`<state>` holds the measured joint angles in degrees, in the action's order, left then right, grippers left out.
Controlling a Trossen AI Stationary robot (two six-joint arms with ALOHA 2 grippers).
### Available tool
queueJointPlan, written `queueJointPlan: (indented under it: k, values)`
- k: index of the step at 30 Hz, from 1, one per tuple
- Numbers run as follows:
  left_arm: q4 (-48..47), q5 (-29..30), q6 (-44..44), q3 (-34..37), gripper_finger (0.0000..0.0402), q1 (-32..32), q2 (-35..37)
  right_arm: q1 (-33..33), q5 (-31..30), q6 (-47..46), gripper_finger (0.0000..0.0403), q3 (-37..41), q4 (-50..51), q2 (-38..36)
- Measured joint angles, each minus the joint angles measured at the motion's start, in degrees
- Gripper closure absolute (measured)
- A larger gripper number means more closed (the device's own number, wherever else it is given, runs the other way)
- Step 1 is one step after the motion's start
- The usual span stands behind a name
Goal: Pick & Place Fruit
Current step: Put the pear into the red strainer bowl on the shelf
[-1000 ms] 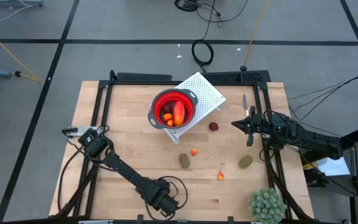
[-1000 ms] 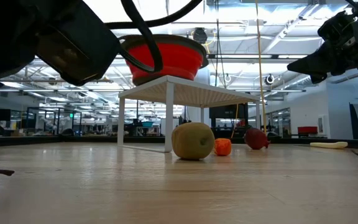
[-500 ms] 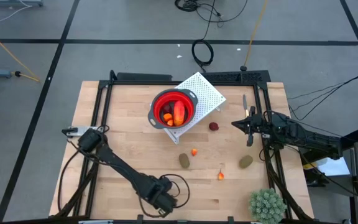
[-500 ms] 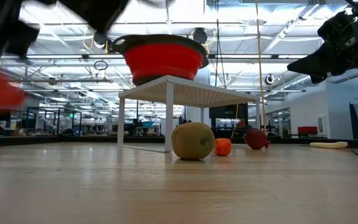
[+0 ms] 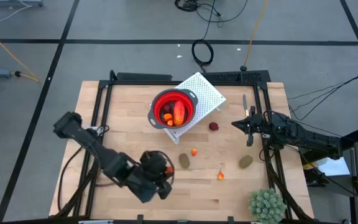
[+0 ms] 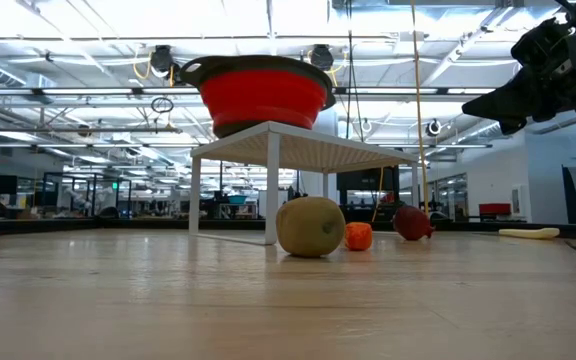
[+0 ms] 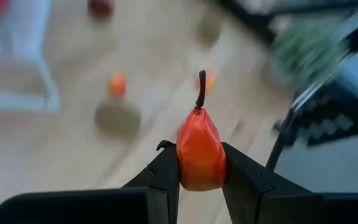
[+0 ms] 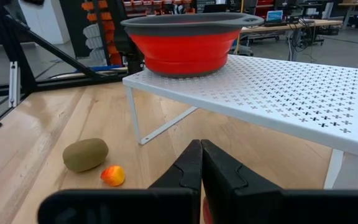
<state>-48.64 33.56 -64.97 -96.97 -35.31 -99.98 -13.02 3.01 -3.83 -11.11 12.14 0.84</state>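
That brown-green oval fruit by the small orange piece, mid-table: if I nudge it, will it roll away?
Probably, but not far. The brown-green oval fruit has a rounded egg shape on bare flat wood, so it would likely wobble rather than roll straight. It looks rigid and light. The small orange piece sits close by and could get bumped.

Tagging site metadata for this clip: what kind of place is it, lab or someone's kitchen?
Most likely a robotics lab or workshop, not a kitchen: a framed wooden table on a bare grey floor with loose cables, and industrial ceiling lights with workbenches behind.
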Motion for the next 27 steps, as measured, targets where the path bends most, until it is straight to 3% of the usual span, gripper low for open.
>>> queueJointPlan:
  k: [6,14,21,27]
  values:
    - [7.7,8.3,12.9,0.0,0.0311,-0.4,4.4,0.0,0.0,0.0,0.0403,0.0,0.1,0.0]
    - [23.3,9.5,30.8,0.0,0.0311,0.4,5.2,0.0,0.0,0.0,0.0403,0.0,0.1,0.0]
    - [39.2,4.3,46.2,0.0,0.0311,0.8,5.2,0.0,0.0,0.0,0.0403,0.0,0.1,0.0]
    - [50.4,-7.0,60.0,0.0,0.0311,1.0,5.2,0.0,0.0,0.0,0.0403,0.0,-0.5,0.0]
